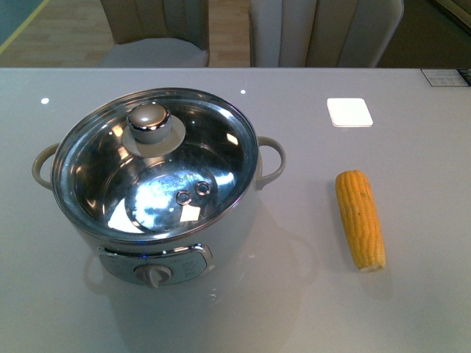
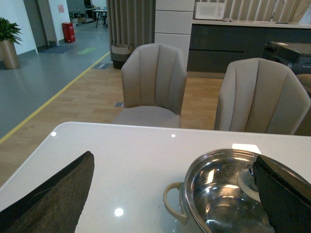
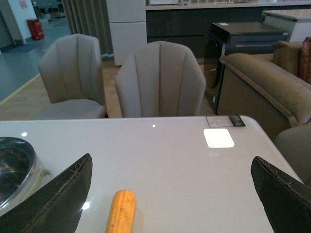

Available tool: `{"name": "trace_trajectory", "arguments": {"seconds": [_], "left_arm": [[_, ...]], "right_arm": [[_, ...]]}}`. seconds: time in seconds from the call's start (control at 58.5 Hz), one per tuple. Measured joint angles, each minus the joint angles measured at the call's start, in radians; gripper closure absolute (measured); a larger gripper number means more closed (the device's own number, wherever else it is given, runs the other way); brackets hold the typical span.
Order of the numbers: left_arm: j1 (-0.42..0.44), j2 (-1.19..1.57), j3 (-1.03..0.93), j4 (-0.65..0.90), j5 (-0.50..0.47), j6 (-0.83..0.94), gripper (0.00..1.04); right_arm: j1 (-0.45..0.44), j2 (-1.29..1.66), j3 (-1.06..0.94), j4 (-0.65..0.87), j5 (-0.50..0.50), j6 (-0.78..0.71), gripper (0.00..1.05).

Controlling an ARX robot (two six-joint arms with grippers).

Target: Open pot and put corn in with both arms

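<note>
The white pot [image 1: 176, 246] stands left of centre on the table, with cream loop handles and a front control knob [image 1: 155, 276]. A round glass lid with a silver knob [image 1: 148, 118] covers it. The yellow-orange corn cob [image 1: 360, 218] lies flat to the pot's right. No arm shows in the front view. My left gripper [image 2: 177, 194] is open above the table, with the pot [image 2: 223, 194] just ahead between its fingers. My right gripper [image 3: 172, 194] is open and empty, with the corn [image 3: 121, 211] ahead, nearer one finger.
A small white square tile [image 1: 349, 112] lies at the back right of the table. Two beige chairs [image 1: 324, 33] stand behind the far edge. A dark label [image 1: 445, 76] sits at the table's far right corner.
</note>
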Motion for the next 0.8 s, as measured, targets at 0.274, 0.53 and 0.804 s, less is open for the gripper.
{"name": "trace_trajectory", "arguments": {"seconds": [0.274, 0.53, 0.804], "left_arm": [[0.000, 0.000, 0.000, 0.000, 0.000, 0.000, 0.07], [0.000, 0.000, 0.000, 0.000, 0.000, 0.000, 0.07], [0.000, 0.000, 0.000, 0.000, 0.000, 0.000, 0.07]], "right_arm": [[0.000, 0.000, 0.000, 0.000, 0.000, 0.000, 0.09], [0.000, 0.000, 0.000, 0.000, 0.000, 0.000, 0.09], [0.000, 0.000, 0.000, 0.000, 0.000, 0.000, 0.09]]}}
